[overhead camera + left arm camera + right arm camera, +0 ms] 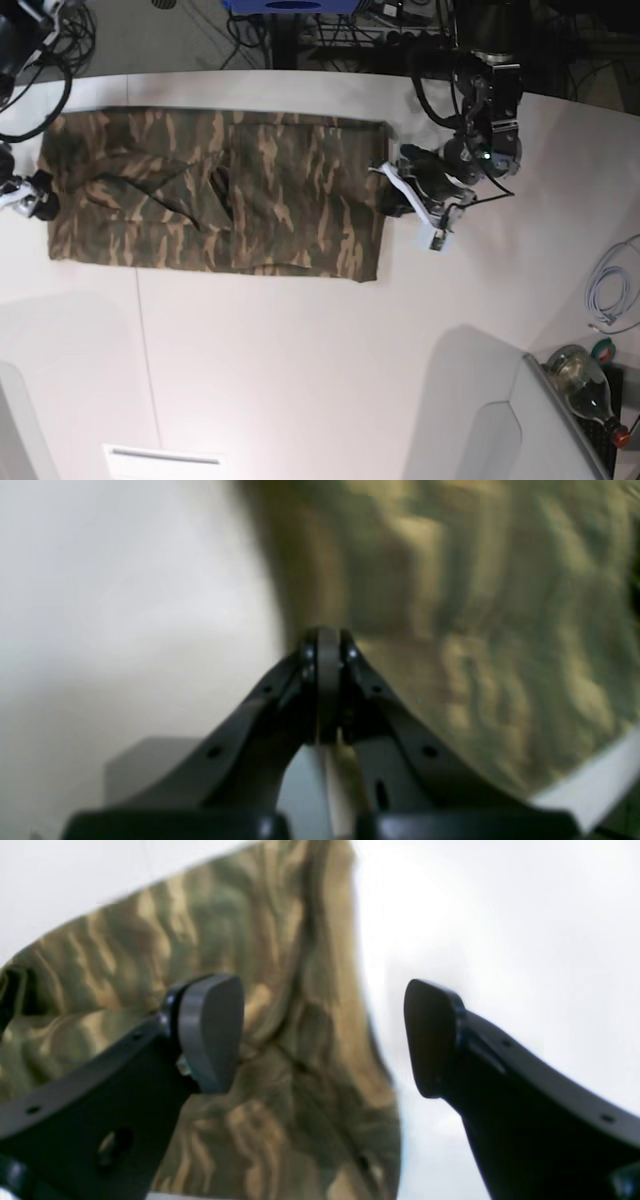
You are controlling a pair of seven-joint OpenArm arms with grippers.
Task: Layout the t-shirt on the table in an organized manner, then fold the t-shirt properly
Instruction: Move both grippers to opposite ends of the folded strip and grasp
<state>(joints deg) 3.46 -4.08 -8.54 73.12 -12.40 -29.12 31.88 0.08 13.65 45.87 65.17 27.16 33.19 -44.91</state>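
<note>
The camouflage t-shirt point(220, 190) lies spread flat in a wide band across the far half of the white table point(300, 370). My left gripper point(398, 195) is at the shirt's right edge. In the left wrist view its fingertips point(327, 645) are pressed together over the border between t-shirt point(475, 605) and table point(125, 605); blur hides whether any cloth is pinched. My right gripper point(28, 196) sits at the shirt's left edge. In the right wrist view it point(325, 1035) stands wide open, one finger over the t-shirt point(280, 990), the other over bare table point(500, 915).
A thin dark seam point(146, 340) runs across the tabletop. Cables and a blue object point(290, 5) lie behind the far edge. At the right are a white cable point(608, 292) and a bottle point(585, 378). A white strip point(165, 458) sits at the near edge.
</note>
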